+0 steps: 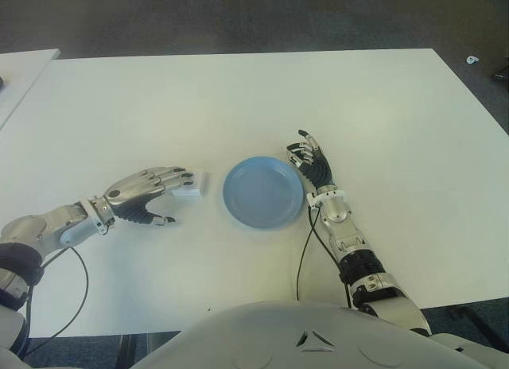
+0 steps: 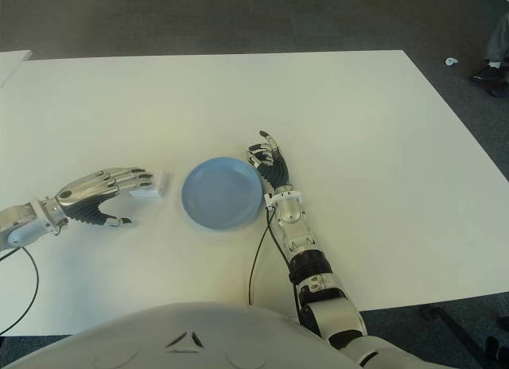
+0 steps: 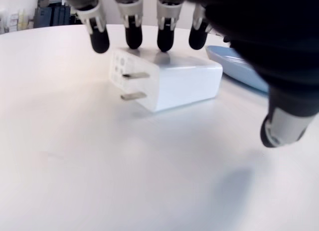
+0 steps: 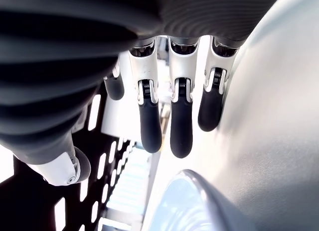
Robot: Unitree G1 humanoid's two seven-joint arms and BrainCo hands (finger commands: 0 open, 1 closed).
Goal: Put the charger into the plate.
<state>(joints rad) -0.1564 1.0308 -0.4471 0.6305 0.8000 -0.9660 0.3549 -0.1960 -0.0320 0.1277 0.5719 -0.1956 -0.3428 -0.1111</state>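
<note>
A white charger (image 1: 190, 185) with two metal prongs (image 3: 133, 85) lies on the white table (image 1: 238, 99), just left of the blue plate (image 1: 263, 192). My left hand (image 1: 147, 192) reaches over it from the left, fingers spread, fingertips (image 3: 132, 39) hovering at the charger's top edge and thumb apart below; nothing is grasped. The charger (image 3: 167, 80) lies flat, with the plate's rim (image 3: 234, 66) close behind it. My right hand (image 1: 312, 164) shows at the plate's right rim, fingers relaxed and holding nothing.
A second white table edge (image 1: 20, 71) shows at the far left. Dark carpet (image 1: 238, 19) lies beyond the table. A black cable (image 1: 306, 250) runs along my right forearm. A person's foot (image 2: 487, 71) shows at the far right.
</note>
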